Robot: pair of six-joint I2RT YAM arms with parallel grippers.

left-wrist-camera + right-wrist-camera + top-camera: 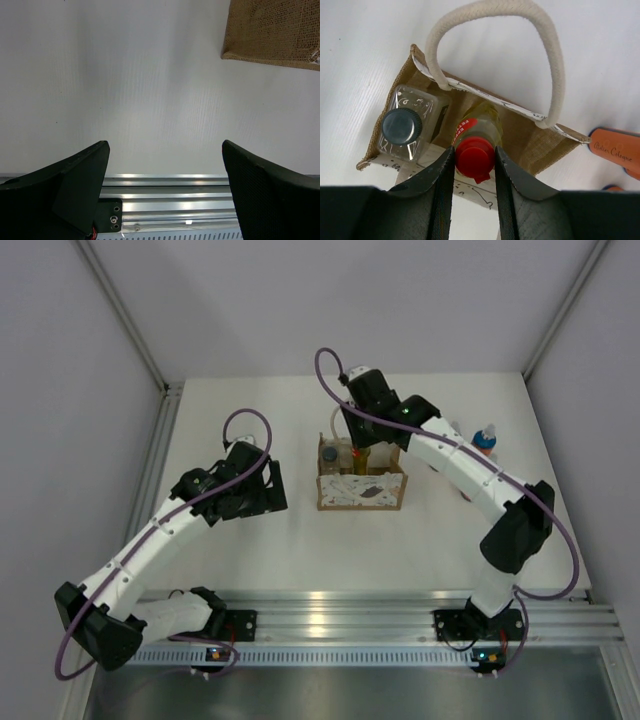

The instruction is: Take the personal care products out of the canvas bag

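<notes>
Canvas bag [362, 490] stands near the bench's middle; inside it my right gripper [475, 162] clenches the yellow bottle [485, 122]; my left gripper [165, 185] gapes empty.

Tool [474, 152] around red-capped yellow bottle [484, 124]

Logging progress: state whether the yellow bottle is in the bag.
In. The yellow bottle stands inside the canvas bag, right gripper around its cap.

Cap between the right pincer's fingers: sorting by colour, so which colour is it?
The cap is red, clearest in the right wrist view.
</notes>
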